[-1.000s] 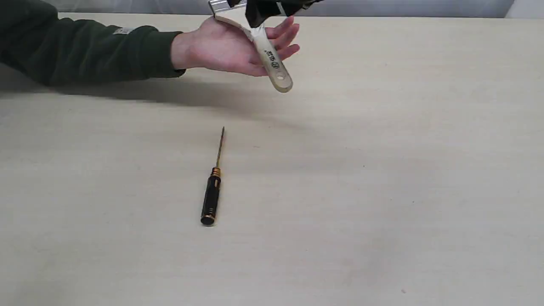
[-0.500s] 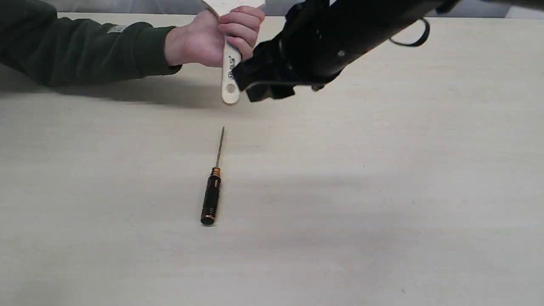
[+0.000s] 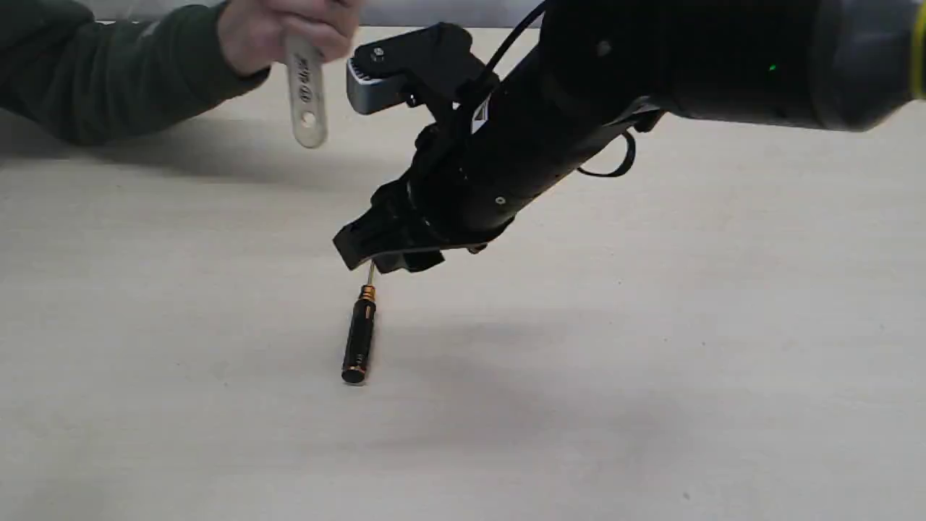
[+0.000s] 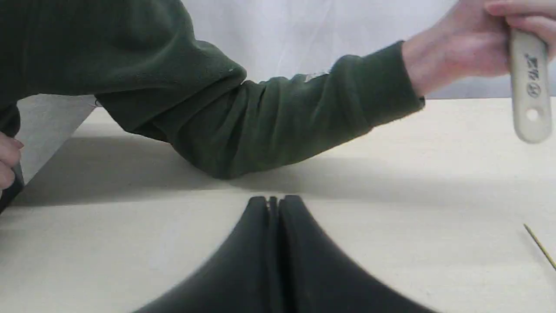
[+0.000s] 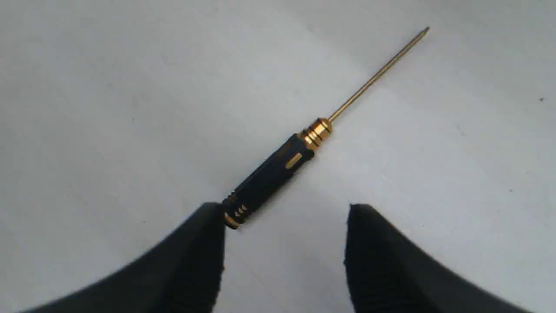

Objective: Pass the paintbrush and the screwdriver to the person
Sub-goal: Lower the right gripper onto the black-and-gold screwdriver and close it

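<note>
Screwdriver [image 3: 359, 334] lay flat on surface [image 3: 687, 376], shaft pointing 12 o'clock, not gripped. Right tool [image 3: 383, 250] hung over the shaft, spread wide and empty. In the wrist view the handle's end cap sat at one jaw, not between the two. My read: pickup step. Shift until the black handle is centred in the gap, square the wrist across it, go low, close on the knurled part rather than the thin shaft. Left tool [image 4: 273, 201] was closed, holding nothing. Paintbrush [image 3: 305, 94] was in person's hand [image 3: 289, 29], 11 o'clock of the screwdriver. No containers in view.
</note>
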